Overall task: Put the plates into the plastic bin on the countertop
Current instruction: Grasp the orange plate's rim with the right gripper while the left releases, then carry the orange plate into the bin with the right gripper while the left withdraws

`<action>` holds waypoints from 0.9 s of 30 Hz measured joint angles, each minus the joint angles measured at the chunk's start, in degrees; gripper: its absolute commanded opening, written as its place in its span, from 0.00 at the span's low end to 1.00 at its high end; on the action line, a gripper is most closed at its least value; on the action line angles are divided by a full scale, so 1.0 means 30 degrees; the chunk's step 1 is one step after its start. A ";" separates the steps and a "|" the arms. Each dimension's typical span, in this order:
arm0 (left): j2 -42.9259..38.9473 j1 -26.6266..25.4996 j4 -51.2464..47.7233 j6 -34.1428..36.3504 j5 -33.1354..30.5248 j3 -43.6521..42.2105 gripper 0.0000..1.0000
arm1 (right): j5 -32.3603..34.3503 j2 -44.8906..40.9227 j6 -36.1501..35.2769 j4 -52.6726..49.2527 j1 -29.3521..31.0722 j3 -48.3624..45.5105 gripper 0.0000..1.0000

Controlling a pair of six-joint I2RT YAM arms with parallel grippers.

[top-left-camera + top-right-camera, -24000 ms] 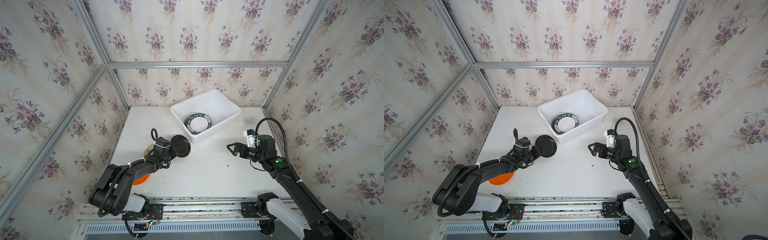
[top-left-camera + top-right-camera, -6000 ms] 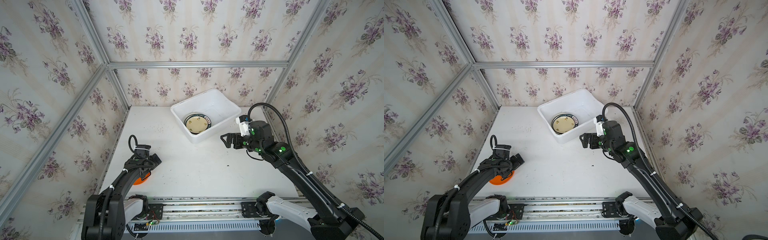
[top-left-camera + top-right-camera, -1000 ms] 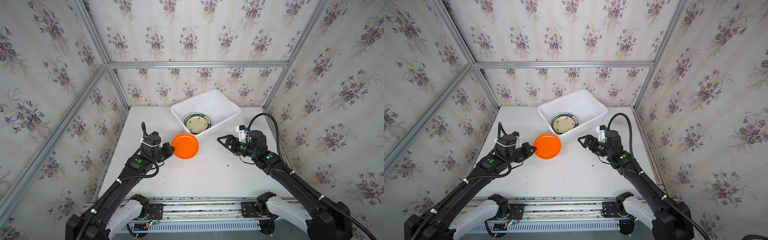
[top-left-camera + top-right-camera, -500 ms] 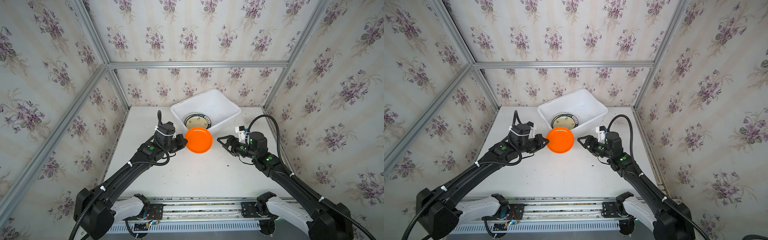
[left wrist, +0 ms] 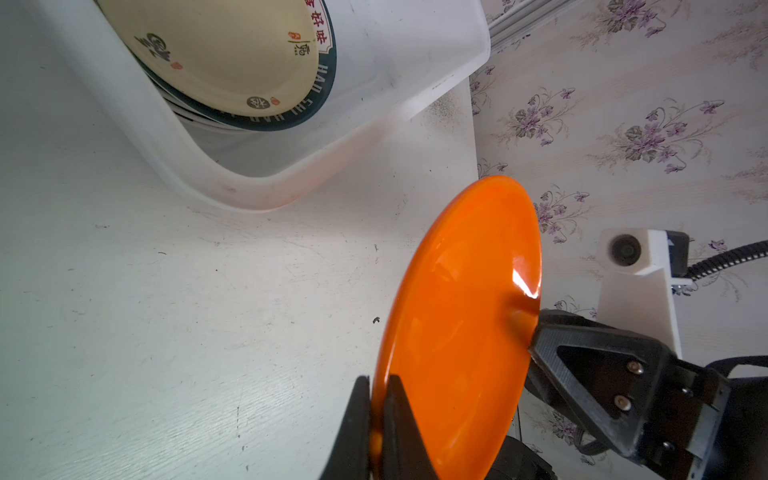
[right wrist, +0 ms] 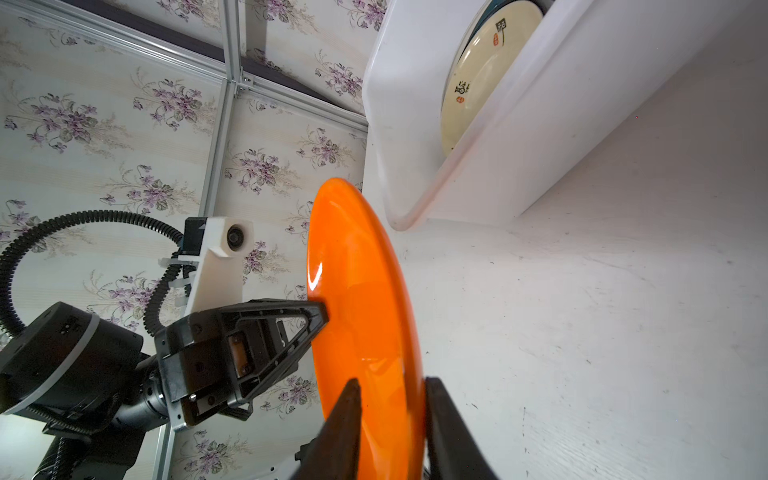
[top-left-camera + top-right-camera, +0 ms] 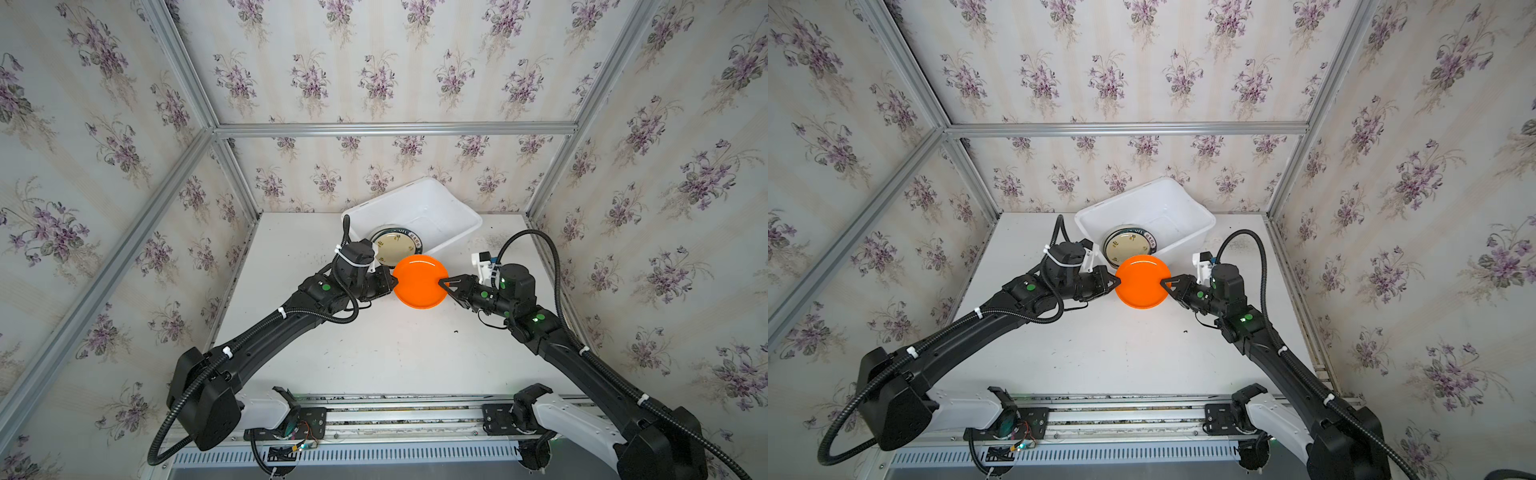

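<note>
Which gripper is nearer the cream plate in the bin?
Left. The left gripper grips the orange plate on the side by the cream plate; the right gripper is at its opposite rim, farther away.

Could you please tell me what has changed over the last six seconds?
The left pincer picked the orange plate up from the left of the countertop and carried it rightward to the middle, before the plastic bin. The right pincer, waiting open, narrowed around its opposite rim; a firm grip is unclear. The bin and its cream plate stayed put.

Glossy orange plate (image 7: 419,282), cream plate (image 7: 395,248) (black calligraphy), white bin (image 7: 451,214), purple-floral wallpaper (image 7: 374,62)
</note>
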 measured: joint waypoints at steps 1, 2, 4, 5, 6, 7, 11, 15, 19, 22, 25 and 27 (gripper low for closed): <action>0.0000 0.0000 0.0051 0.0000 0.0007 -0.0007 0.00 | 0.0073 0.0000 -0.0007 0.0007 0.0007 -0.0015 0.18; 0.0000 -0.0007 0.0138 -0.0022 0.0015 -0.0036 0.00 | 0.0124 0.0000 0.0000 0.0015 0.0007 -0.0044 0.13; 0.0015 -0.0007 0.0211 -0.0051 0.0036 -0.0066 0.00 | 0.0277 0.0022 0.0204 0.0022 0.0007 -0.0175 0.05; 0.0029 -0.0015 0.0386 0.0029 0.0087 -0.0066 0.00 | 0.0452 0.0073 0.0109 -0.0109 0.0007 -0.0262 0.01; 0.0029 -0.0036 0.0619 0.0051 0.0255 -0.0058 0.00 | 0.0641 0.0160 0.0131 -0.0423 0.0007 -0.0342 0.00; 0.0051 -0.0044 0.0721 0.0131 0.0277 -0.0036 0.00 | 0.0699 0.0211 0.0168 -0.0554 0.0000 -0.0393 0.00; 0.0204 0.0022 0.0590 0.0168 0.0415 -0.0029 0.37 | 0.0729 0.0262 0.0299 -0.0379 0.0022 -0.0393 0.00; -0.0299 -0.0029 0.0670 0.0270 0.0364 -0.0350 0.58 | 0.0787 0.0000 0.0321 -0.0860 0.0044 -0.0102 0.00; -0.1064 0.0291 0.0590 0.0525 -0.0357 -0.0743 0.99 | 0.1282 -0.0066 -0.0408 -0.1559 0.0051 0.0736 0.00; -0.1851 0.0605 0.0525 0.0823 -0.0925 -0.1093 0.99 | 0.1457 0.0372 -0.1093 -0.2273 0.0058 0.1632 0.00; -0.3024 0.0896 0.0313 0.1020 -0.1559 -0.1523 0.99 | 0.1727 0.1377 -0.1923 -0.3031 0.0058 0.3126 0.00; -0.3730 0.1253 0.0452 0.1275 -0.1843 -0.1807 1.00 | 0.1851 0.2295 -0.2601 -0.3461 0.0058 0.4444 0.00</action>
